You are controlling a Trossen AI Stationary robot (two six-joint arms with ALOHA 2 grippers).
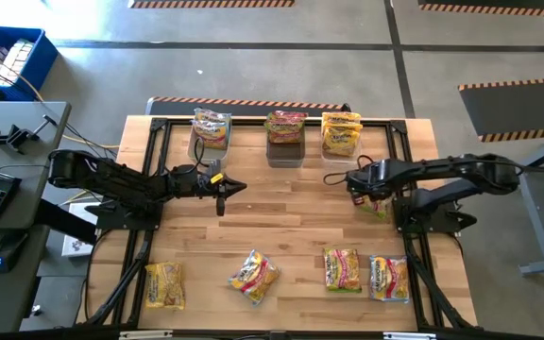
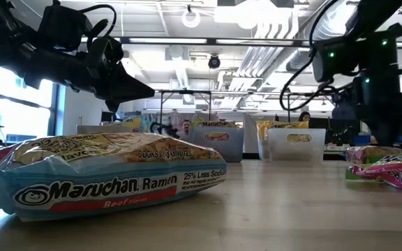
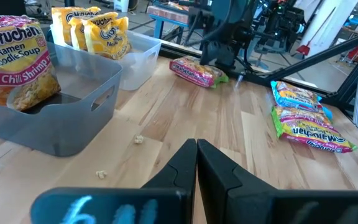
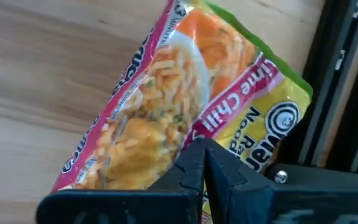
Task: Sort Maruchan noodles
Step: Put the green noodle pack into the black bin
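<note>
Maruchan noodle packets lie about the wooden table [image 1: 291, 222]. Several are flat along the near edge [image 1: 164, 283], [image 1: 254, 276], [image 1: 343, 269], [image 1: 388, 279]. Others stand in three tubs at the far edge [image 1: 211, 132], [image 1: 285, 137], [image 1: 341, 132]. A pink-and-green lime chili shrimp packet [image 4: 185, 106] lies flat by the right frame rail [image 1: 380, 205]. My right gripper [image 4: 202, 144] is shut, pointing down right over it [image 1: 366, 186]. My left gripper [image 3: 196, 144] is shut on nothing, held level above the table's left middle [image 1: 240, 187]. My right gripper's shut fingertips [image 4: 191, 163] stand over the lime chili shrimp packet's yellow-and-pink end [image 4: 229, 127], coming from above. The packet lies flat on the table. Whether the tips touch it, I cannot tell.
Black frame rails run along the table's left and right sides [image 1: 149, 170], [image 4: 340, 93]. The grey tub [image 3: 73, 118] and the clear tub [image 3: 135, 56] stand ahead of my left gripper. Crumbs [image 3: 139, 139] lie on the bare wood at the middle.
</note>
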